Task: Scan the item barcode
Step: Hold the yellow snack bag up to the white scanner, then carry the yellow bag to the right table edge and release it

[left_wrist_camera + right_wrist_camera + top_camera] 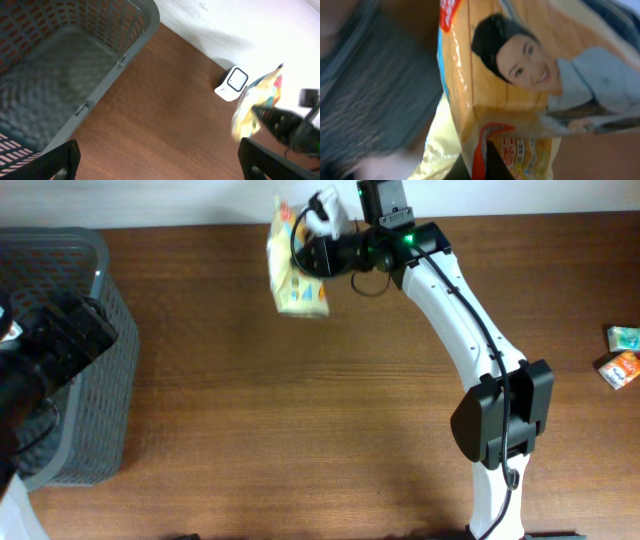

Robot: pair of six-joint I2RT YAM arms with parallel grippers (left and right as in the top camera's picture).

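The item, a yellow snack packet (296, 278) printed with a smiling woman (520, 70), hangs above the table at the back, just in front of the small white barcode scanner (322, 216). My right gripper (320, 254) is shut on the packet's edge; in the right wrist view its dark fingers (487, 160) pinch the red-trimmed seam. From the left wrist camera the scanner (231, 83) stands by the wall with the packet (255, 107) just right of it. My left gripper (162, 162) is open and holds nothing, off to the left by the basket.
A grey plastic basket (105, 310) stands at the table's left end, with my left arm (55, 350) over it. Two small packets (622, 337) (620, 369) lie at the far right edge. The white wall runs along the back.
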